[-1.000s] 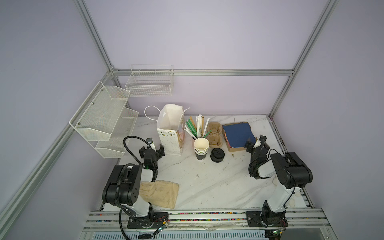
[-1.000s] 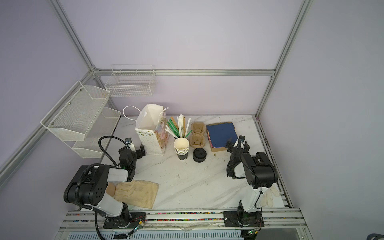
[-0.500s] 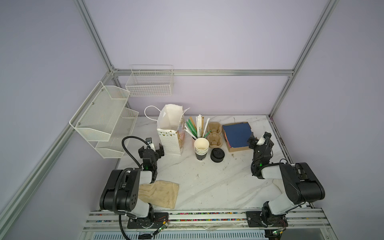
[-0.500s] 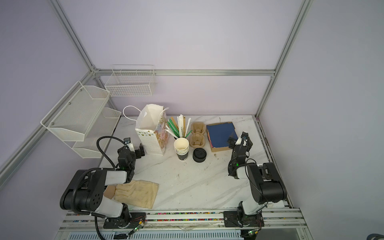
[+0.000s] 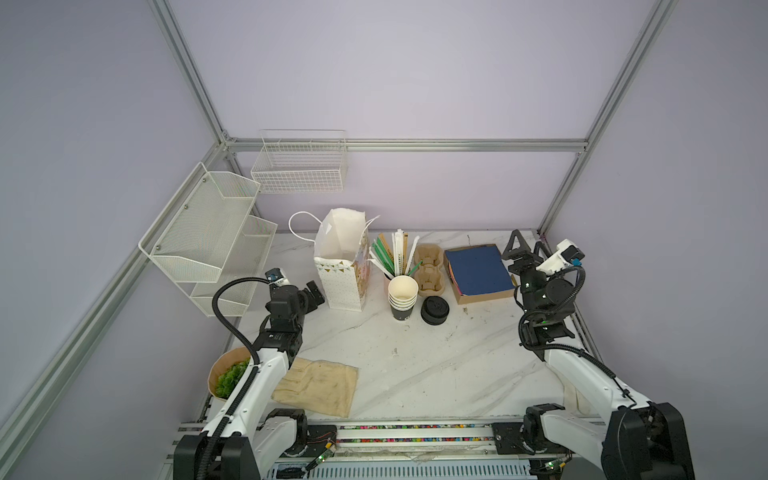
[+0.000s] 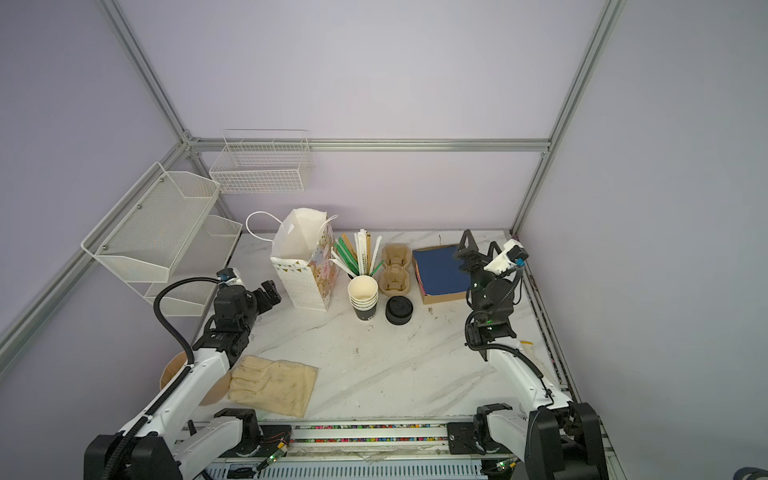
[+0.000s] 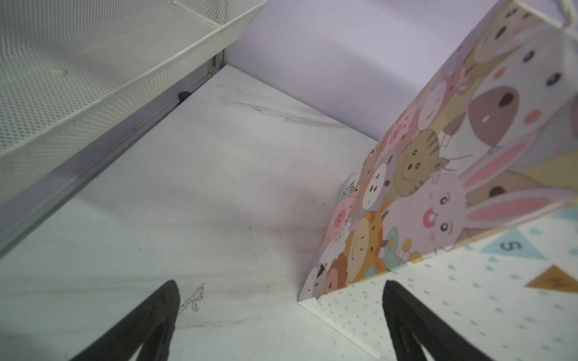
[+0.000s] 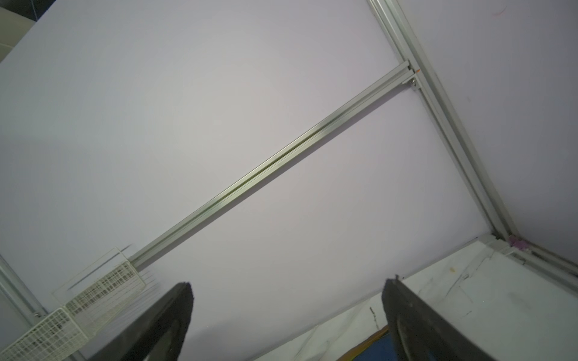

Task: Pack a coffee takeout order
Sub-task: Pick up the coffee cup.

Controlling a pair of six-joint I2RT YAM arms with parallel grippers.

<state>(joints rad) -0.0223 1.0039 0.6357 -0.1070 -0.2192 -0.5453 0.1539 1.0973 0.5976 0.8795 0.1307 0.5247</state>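
both grippers wide open, empty. right gripper (image 5: pixel 528 247) over the worktop's back right corner, aimed at the wall. navy napkins (image 5: pixel 478 270) just beside it, carrier (image 5: pixel 430 270) next, long axis front-to-back. left gripper (image 5: pixel 314 293) by the bag (image 5: pixel 340 270). right arm looks nearer. right wrist view shows only a blue sliver; both top views show the stack.

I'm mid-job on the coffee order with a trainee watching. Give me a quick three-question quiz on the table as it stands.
1. True or false: the left claw and right claw are both open and empty.
2. What stands right beside the cup stack, on the right arm's side? A) black lids B) beige cloth C) wire basket
3. Fill in: the pulp carrier holds ___ cups.
Key: 1 true; 2 A; 3 no.
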